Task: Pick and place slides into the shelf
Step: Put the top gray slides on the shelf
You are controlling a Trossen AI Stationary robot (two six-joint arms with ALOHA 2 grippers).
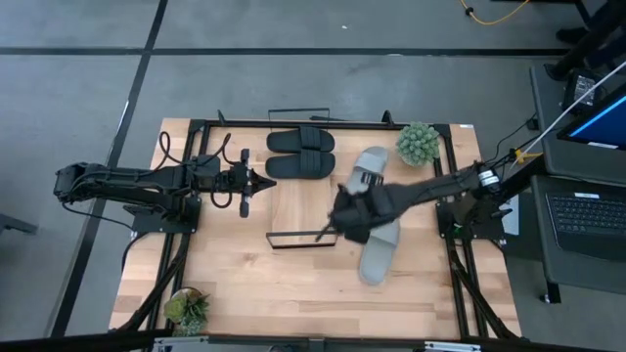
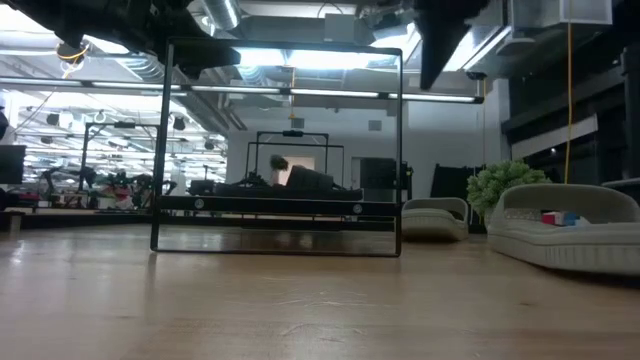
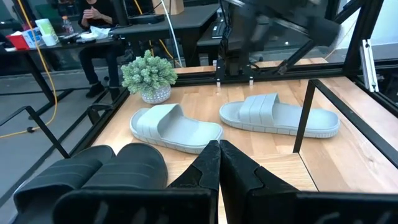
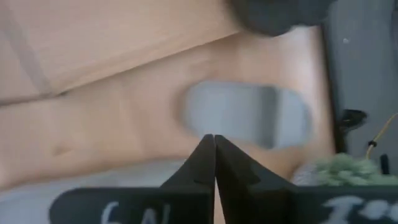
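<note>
My right gripper (image 1: 331,227), fingers pressed together and empty, hangs over the table (image 1: 293,210) near two grey slides (image 1: 377,220) awaiting pickup, while my left gripper (image 1: 269,182), also closed and empty, waits beside two black slides (image 1: 301,154) already on the shelf.

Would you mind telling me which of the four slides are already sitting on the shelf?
The two black slides, lying side by side at the far end of the shelf. The two grey slides lie on the table to its right, near the potted plant.
</note>
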